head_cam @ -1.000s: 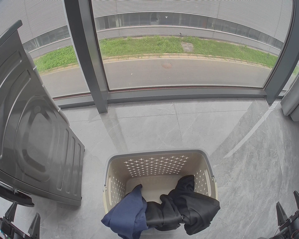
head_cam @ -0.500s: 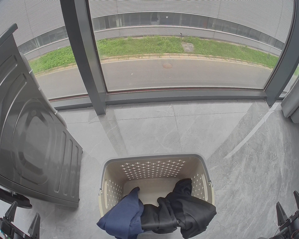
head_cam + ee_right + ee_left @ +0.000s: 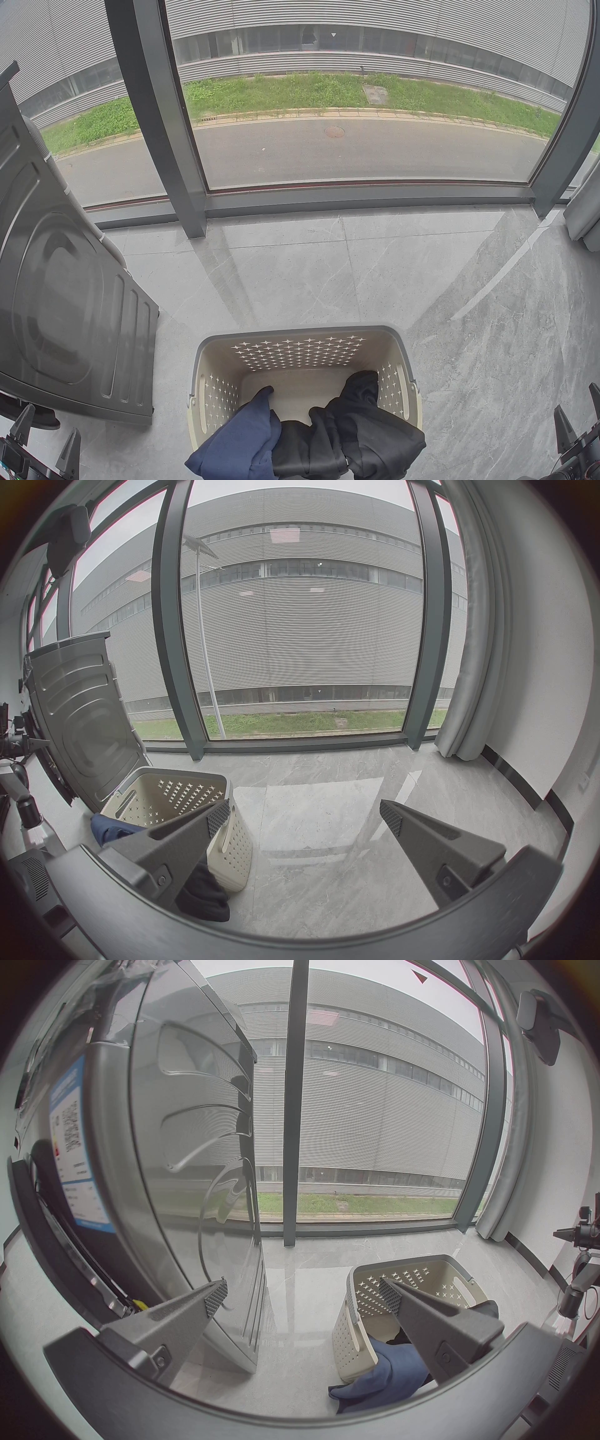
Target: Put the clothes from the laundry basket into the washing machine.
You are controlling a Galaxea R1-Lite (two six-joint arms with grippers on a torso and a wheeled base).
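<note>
The beige laundry basket stands on the tiled floor just in front of me. A navy garment and a black garment hang over its near rim. The grey washing machine stands to the left, its embossed side panel facing the basket. My left gripper is open, low at the left beside the machine and empty. My right gripper is open, low at the right, apart from the basket. From the left wrist I see its own gripper, the basket and the navy garment.
A floor-to-ceiling window with a dark pillar closes off the far side. A pale curtain hangs by the right wall. Bare tiled floor lies between the basket and the window, and more to the basket's right.
The whole head view has shifted: basket and washing machine now sit lower and further left, so the camera moved. Both grippers keep their places, open.
</note>
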